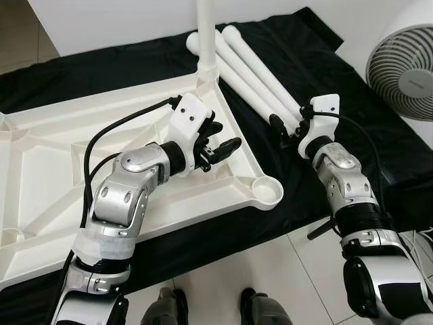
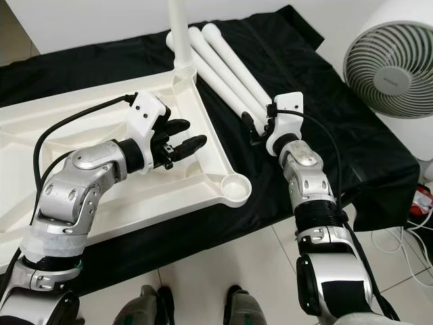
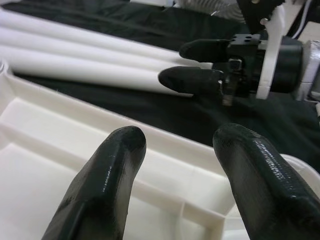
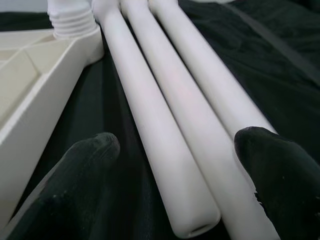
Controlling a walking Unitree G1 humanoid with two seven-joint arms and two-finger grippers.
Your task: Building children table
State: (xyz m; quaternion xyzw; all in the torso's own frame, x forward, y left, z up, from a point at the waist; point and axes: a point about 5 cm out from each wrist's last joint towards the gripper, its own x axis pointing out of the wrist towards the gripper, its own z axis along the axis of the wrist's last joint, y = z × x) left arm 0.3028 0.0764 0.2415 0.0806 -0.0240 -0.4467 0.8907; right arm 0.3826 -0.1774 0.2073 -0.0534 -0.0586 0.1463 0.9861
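Lying upside down on a black cloth (image 1: 284,47), the white plastic children's tabletop (image 1: 40,169) fills the left of the scene, with one white plastic leg (image 1: 205,27) standing upright in its far right corner socket. The left claw (image 1: 218,145) hovers over the tabletop's right edge, fingers parted and holding nothing. To the right, three loose white tube legs (image 1: 254,74) lie side by side on the cloth. The right claw (image 1: 283,130) sits at their near ends, spread wide around them. A white round fan (image 1: 406,64) stands far right.
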